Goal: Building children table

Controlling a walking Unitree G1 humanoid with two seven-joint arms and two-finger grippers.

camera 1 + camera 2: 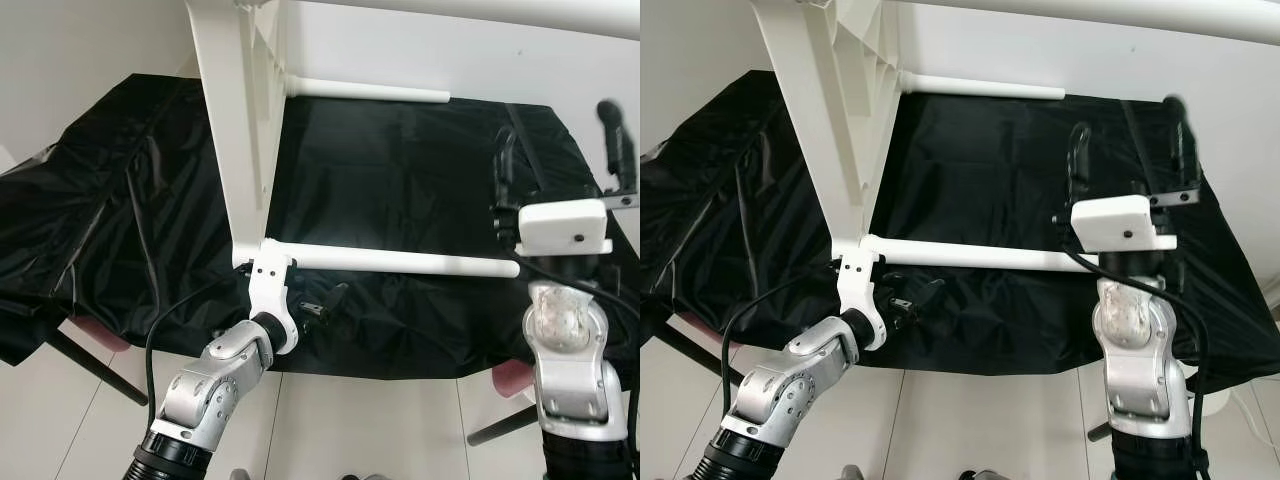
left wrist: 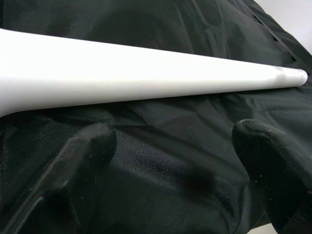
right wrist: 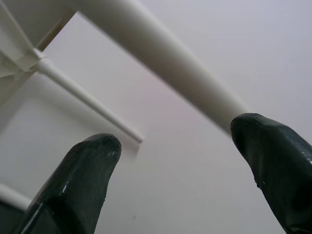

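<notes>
Left claw (image 1: 322, 305): fingers apart, beside the near table leg (image 1: 400, 262), seemingly not touching it.
Right claw (image 1: 560, 150): fingers apart, raised above the black-covered surface (image 1: 120, 200).

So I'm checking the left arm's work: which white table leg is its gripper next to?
The near leg, low over the black cloth. The left gripper sits open just under its base; the far leg lies beyond.

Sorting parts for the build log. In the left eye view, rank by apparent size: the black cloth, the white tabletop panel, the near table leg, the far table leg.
1. black cloth
2. white tabletop panel, cut off by the frame's top edge
3. near table leg
4. far table leg

The far leg's smaller look may simply come from distance; the two legs could match.
</notes>
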